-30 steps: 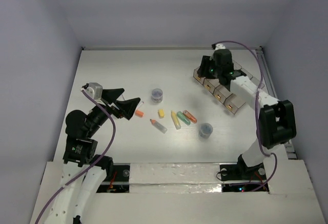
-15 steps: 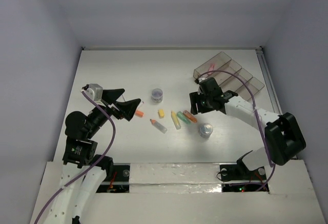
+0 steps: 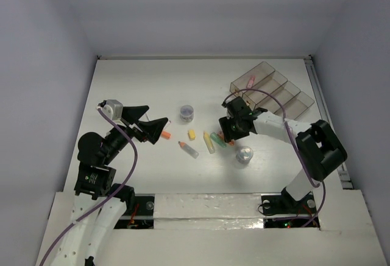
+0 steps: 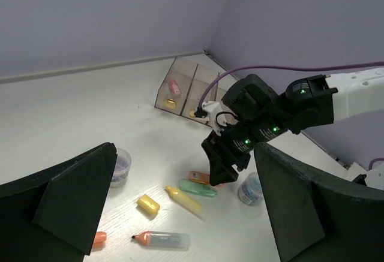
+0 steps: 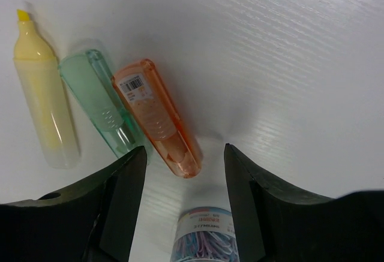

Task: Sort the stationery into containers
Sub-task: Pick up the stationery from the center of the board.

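My right gripper is open and low over the table, its fingers either side of the near end of an orange marker. They do not grip it. A green marker and a yellow marker lie beside it. A round tin stands just below the jaws. The containers sit at the back right with a pink item in the first bin. My left gripper hangs open and empty at the left.
A yellow cap, a grey marker with an orange tip, a small orange bit and a second tin lie mid-table. A yellow label holder sits on the front of the first bin. Walls close in the table on three sides.
My right arm has swung from the containers down and left to the row of markers, and its jaws now straddle the orange marker. The left arm has not moved.
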You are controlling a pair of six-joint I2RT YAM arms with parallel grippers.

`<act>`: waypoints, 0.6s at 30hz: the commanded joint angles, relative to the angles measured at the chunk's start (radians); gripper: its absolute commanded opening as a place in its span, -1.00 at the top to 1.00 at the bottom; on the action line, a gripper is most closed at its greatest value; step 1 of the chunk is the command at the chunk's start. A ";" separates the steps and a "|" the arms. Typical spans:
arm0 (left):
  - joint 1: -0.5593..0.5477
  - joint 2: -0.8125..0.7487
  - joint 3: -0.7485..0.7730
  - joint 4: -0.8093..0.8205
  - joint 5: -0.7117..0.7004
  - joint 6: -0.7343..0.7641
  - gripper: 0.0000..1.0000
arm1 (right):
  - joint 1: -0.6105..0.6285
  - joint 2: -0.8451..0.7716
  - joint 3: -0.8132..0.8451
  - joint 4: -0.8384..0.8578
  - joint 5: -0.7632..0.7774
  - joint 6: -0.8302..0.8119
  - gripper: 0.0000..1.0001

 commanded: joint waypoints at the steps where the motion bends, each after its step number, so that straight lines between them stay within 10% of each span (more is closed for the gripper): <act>1: -0.003 -0.008 0.013 0.030 0.004 0.012 -0.98 | 0.011 0.015 0.048 -0.001 0.032 -0.022 -0.20; 18: -0.003 -0.013 0.016 0.024 0.001 0.015 -0.98 | 0.020 0.152 0.148 0.063 0.107 -0.019 0.12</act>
